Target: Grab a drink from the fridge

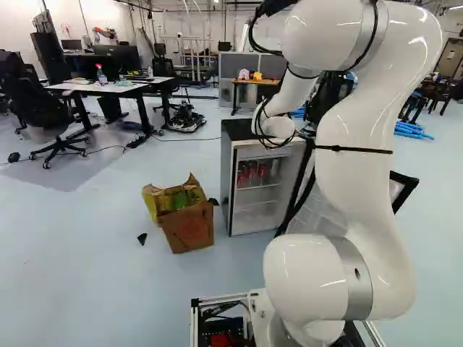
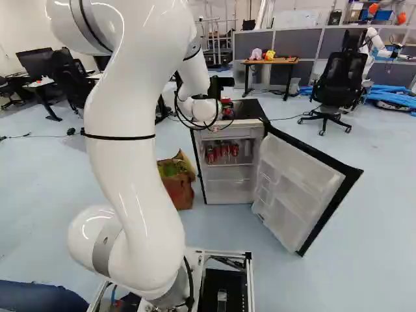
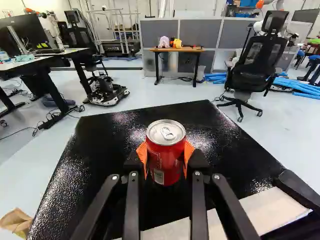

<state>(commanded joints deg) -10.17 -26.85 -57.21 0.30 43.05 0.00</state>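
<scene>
Item: 1 gripper, black, 2 fingers, orange pads. Fingers part-way closed, kept apart by the width of 1 can; 1 pad against each side, grip taken.

Item: 1 red drink can, silver lid, upright between the pads, over the fridge top. Whether its base touches that top: cannot tell.

Item: 1 white arm, rising at the right of the left base view and left of the middle in the right base view, its end reaching over the fridge.

Item: 1 fridge, black top, middle of the right base view. Door wide open, toward the right of that view.

Item: several red cans, upright on the upper shelf inside the fridge.

Item: 1 cardboard box, flaps up, green and yellow matter within; near the fridge, left of it in the left base view.

Item: 1 small table, top centre-right of the right base view, bearing 1 pink and 1 yellow object.

Item: 1 black office chair, upper right of the same view.
</scene>
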